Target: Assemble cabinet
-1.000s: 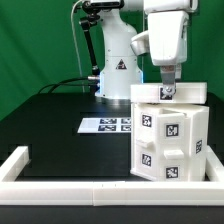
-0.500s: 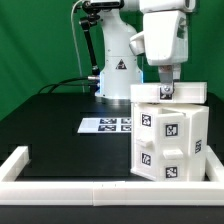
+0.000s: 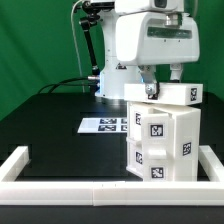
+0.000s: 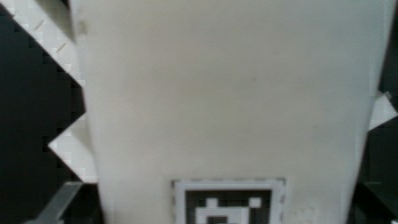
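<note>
one half-second has altered the scene a good deal; the cabinet [image 3: 160, 140], standing on the black table [image 3: 50, 125] at the exterior view's right beside the white rail [image 3: 60, 172], has turned so that its tagged faces meet the camera at a different angle, and the top panel [image 3: 162, 96] lying across it has swung round with it; the arm's wrist has rotated too, its broad white housing now facing the lens; the gripper [image 3: 151, 88] reaches down to the top panel, fingers narrow and apparently pinching its edge, though the contact is partly hidden; the wrist view shows only a long white face [image 4: 222, 100] with one tag, close up; i judge the robot is twisting the top panel to seat it; the marker board [image 3: 104, 124] lies apart, untouched.
</note>
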